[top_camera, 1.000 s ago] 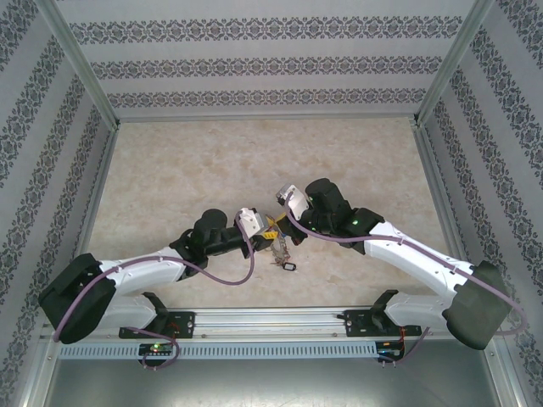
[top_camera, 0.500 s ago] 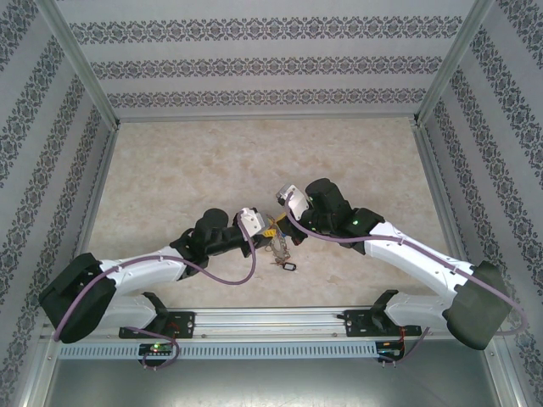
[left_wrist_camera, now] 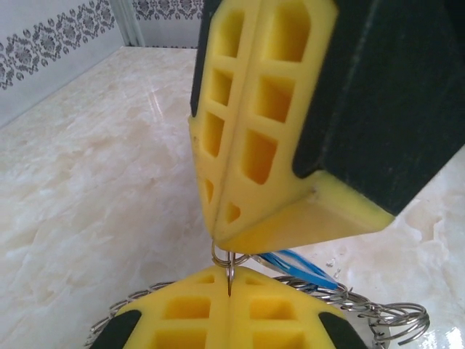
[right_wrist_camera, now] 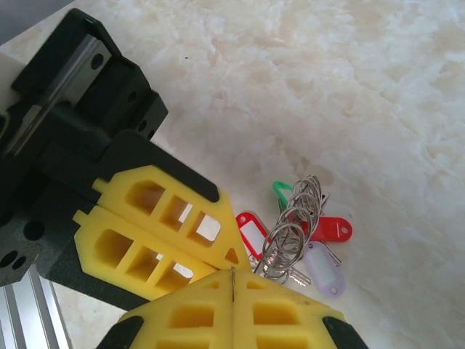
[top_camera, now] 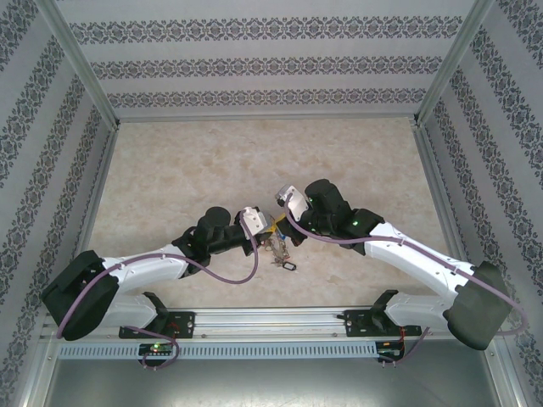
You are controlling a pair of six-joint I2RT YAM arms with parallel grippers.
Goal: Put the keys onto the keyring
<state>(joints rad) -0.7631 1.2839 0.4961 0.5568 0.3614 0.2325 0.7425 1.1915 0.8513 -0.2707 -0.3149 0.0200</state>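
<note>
Your left gripper [left_wrist_camera: 229, 282] pinches a wire loop of the keyring [right_wrist_camera: 288, 236]. Your right gripper [right_wrist_camera: 232, 276], closed, meets it tip-to-tip near the middle of the desk [top_camera: 212, 161].

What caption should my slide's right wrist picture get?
Right gripper and left gripper, both shut, meet at the tagged keyring.

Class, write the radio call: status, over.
Left gripper shut, right gripper shut, tips meeting on keyring. Tagged keys bunched alongside. Nothing in the way.
</note>
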